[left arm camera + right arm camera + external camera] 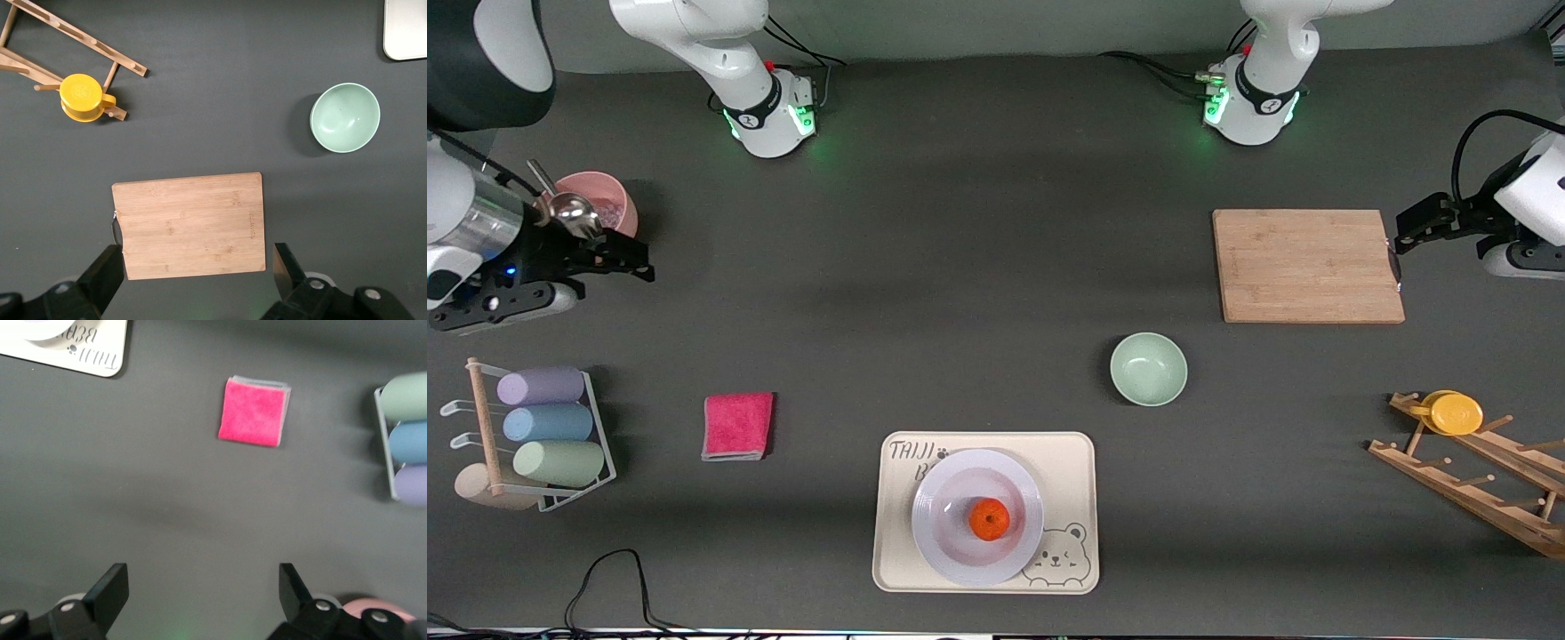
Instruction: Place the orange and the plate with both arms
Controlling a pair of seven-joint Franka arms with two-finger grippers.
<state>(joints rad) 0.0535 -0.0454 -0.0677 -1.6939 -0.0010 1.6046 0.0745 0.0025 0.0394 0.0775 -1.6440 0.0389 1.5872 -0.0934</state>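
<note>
Resting on the plate, itself on the tray near the camera, the orange looks delivered (job seemingly finished); left gripper over the cutting board and right gripper over bare table both hang wide open, empty.

Cream tray reads "TAIJI", 2nd line prob. "BEAR", half hidden by plate.
</note>
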